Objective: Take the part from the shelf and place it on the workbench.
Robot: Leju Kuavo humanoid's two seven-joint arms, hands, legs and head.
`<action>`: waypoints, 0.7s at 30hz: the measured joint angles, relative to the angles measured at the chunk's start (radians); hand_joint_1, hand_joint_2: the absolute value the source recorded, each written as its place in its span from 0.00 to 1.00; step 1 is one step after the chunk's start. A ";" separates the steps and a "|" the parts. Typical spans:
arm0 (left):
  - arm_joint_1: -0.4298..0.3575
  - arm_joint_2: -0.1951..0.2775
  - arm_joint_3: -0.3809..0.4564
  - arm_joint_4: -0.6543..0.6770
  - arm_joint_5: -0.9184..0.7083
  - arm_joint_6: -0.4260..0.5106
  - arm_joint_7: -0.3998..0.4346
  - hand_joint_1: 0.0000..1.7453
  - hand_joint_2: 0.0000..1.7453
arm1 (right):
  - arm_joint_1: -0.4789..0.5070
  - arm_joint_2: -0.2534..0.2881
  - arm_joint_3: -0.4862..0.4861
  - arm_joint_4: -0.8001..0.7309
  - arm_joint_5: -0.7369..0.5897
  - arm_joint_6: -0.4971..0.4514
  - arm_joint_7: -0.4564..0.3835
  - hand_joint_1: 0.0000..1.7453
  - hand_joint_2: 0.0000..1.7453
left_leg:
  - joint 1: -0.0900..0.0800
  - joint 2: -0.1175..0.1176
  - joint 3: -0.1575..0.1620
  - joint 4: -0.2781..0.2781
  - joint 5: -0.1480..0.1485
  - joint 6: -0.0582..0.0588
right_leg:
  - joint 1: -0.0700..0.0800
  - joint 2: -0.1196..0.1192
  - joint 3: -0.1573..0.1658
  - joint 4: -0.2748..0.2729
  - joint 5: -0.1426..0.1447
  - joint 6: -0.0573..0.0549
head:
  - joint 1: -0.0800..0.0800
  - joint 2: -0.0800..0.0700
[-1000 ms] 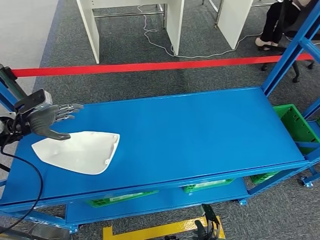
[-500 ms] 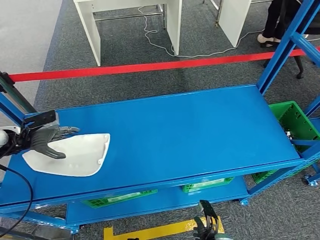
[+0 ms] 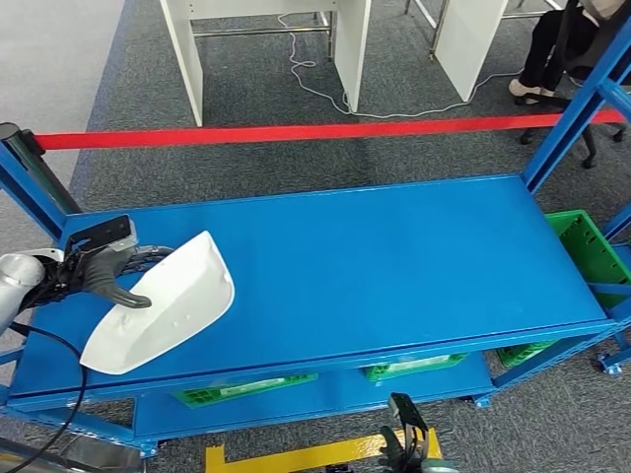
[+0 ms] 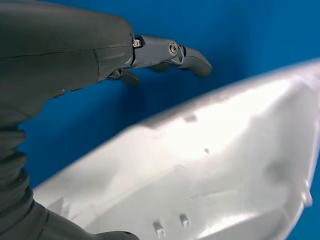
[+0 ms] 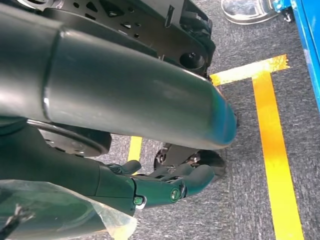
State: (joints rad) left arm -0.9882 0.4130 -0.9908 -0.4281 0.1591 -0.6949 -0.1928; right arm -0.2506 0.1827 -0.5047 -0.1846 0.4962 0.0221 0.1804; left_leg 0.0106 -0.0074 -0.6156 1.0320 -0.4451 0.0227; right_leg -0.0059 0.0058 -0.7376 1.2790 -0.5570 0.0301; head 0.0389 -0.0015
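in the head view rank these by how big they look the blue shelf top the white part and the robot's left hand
1. blue shelf top, largest by far
2. white part
3. left hand, smallest, open beside the part's edge

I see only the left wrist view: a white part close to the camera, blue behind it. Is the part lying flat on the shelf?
Observer: No. In the head view the white part is tilted, its far end raised above the blue shelf.
Operator: Is the left hand holding it?
Observer: No, the left hand is open beside its near edge, thumb on the inner face.
Operator: Where is the right hand?
Observer: The right hand hangs low over grey carpet with yellow tape, fingers extended, holding no part.
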 joint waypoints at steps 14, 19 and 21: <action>0.027 -0.044 -0.011 0.053 0.026 0.080 0.025 1.00 1.00 | -0.001 0.000 0.000 0.000 0.012 -0.015 0.006 0.00 0.00 | 0.000 0.001 -0.123 0.276 -0.120 -0.047 | -0.003 0.000 0.144 -0.268 0.099 -0.037 | -0.007 0.000; 0.037 -0.060 -0.002 0.061 0.046 0.091 0.029 1.00 1.00 | 0.000 0.000 0.000 0.000 0.018 -0.022 0.006 0.00 0.00 | -0.005 0.002 -0.001 0.020 0.004 -0.030 | 0.000 0.002 0.145 -0.266 0.098 -0.031 | -0.007 0.000; 0.038 -0.067 0.007 0.061 0.051 0.098 0.031 1.00 1.00 | 0.001 0.000 0.000 0.000 0.019 -0.024 0.006 0.00 0.00 | -0.010 0.001 0.011 -0.010 0.002 -0.024 | 0.002 0.002 0.141 -0.267 0.099 -0.021 | -0.006 0.000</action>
State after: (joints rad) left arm -0.9498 0.3464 -0.9842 -0.3667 0.2105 -0.5970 -0.1618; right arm -0.2500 0.1829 -0.5043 -0.1846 0.5154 -0.0014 0.1861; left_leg 0.0011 -0.0064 -0.6043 1.0218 -0.4428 -0.0009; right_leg -0.0044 0.0074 -0.5962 1.0117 -0.4575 0.0088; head 0.0328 -0.0015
